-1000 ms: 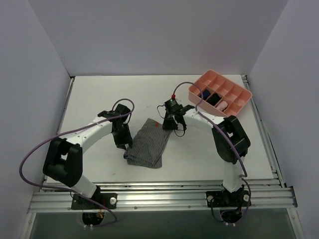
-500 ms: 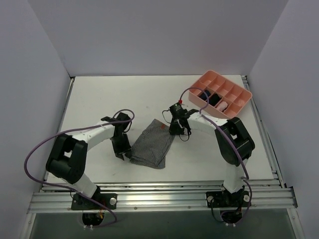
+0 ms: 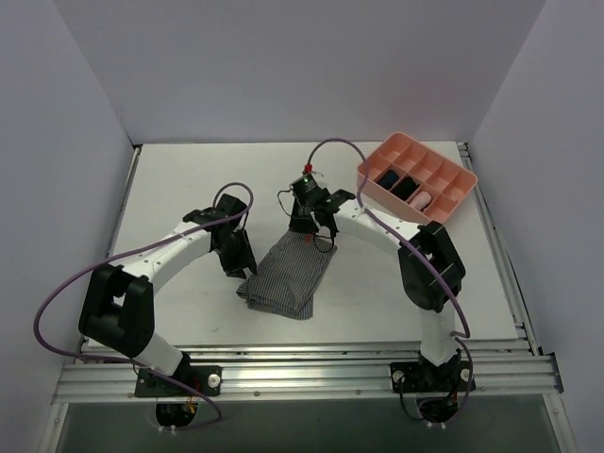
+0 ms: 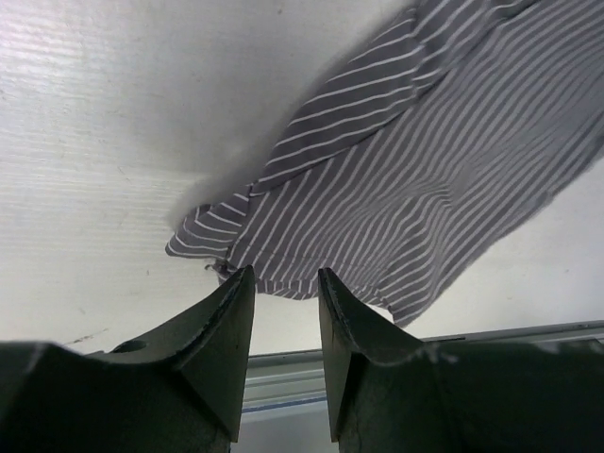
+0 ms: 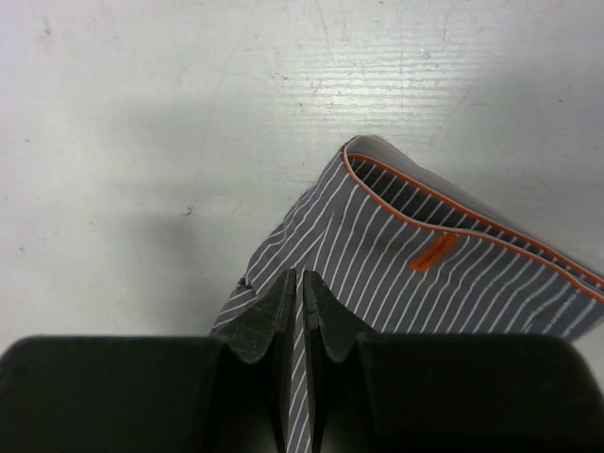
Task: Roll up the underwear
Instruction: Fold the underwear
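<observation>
The underwear point(image 3: 288, 274), grey with fine stripes, lies partly folded on the white table between the two arms. My right gripper point(image 3: 307, 229) is at its far corner, shut and empty above the striped cloth. In the right wrist view the cloth point(image 5: 415, 236) lies beneath the closed jaws point(image 5: 300, 278), and the orange tag point(image 5: 434, 252) and the orange-edged waistband show beyond them. My left gripper point(image 3: 243, 264) is open and empty, just off the left edge. In the left wrist view it point(image 4: 285, 278) is above the near corner of the cloth point(image 4: 406, 170).
A pink divided tray point(image 3: 401, 138) stands at the back right with dark point(image 3: 404, 188), blue point(image 3: 388, 176) and pink point(image 3: 422, 199) rolled bundles in it. A metal rail point(image 3: 302, 363) runs along the table's near edge. Grey walls enclose three sides.
My right gripper has moved left and toward the back. My left gripper is still near the cloth's left edge.
</observation>
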Available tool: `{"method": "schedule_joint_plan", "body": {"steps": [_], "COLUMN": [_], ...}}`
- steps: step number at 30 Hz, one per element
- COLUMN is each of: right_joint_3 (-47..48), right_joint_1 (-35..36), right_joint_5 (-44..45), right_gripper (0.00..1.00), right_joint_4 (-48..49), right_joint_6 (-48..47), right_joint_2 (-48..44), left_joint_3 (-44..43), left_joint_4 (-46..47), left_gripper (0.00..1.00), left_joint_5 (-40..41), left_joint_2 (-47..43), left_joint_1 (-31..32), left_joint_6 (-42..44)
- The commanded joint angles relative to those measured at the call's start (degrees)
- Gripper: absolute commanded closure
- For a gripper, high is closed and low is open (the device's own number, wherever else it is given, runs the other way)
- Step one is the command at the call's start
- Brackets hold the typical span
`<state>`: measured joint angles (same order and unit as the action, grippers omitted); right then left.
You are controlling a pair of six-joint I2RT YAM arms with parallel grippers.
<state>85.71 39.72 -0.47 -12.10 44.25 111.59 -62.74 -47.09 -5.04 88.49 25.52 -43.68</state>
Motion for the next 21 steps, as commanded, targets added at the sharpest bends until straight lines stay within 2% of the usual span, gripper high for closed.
{"method": "schedule_joint_plan", "body": {"steps": [1,5,9,14,17,21], "right_joint_3": [1.82,3.41,4.02,4.55,5.43,5.45], "right_joint_1": [-0.52,-1.4,-2.02,-3.86,-4.13,-5.09], "right_joint_5": [-1.2,-1.55,2.12,1.09,-0.67,-0.23], "right_gripper": [0.96,0.96,0.96,0.96,0.95,0.95], "right_joint_4": [-0.3,1.72,2.08,1.99,0.07,-5.91], "right_joint_6": [-0.83,-2.32,-4.52,-5.84,-7.33,-6.99], "right_joint_2": [4.42,9.33,11.63,11.64,8.66,4.17], "left_joint_3": [3.67,7.8,10.52,11.41,8.0,-0.96], "left_joint_4": [6.03,10.08,10.44,8.96,5.19,-0.54], "left_gripper": [0.59,0.59,0.59,0.59,0.59,0.57], "left_joint_5": [-2.78,-3.31,-0.6,1.61,2.4,2.58], "left_joint_2": [1.86,4.32,6.78,9.42,7.5,-0.57], "left_joint_1": [-0.12,-0.12,-0.12,-0.21,-0.21,0.06], "left_joint_6": [-2.63,-4.22,-4.4,-3.96,-3.17,-2.03]}}
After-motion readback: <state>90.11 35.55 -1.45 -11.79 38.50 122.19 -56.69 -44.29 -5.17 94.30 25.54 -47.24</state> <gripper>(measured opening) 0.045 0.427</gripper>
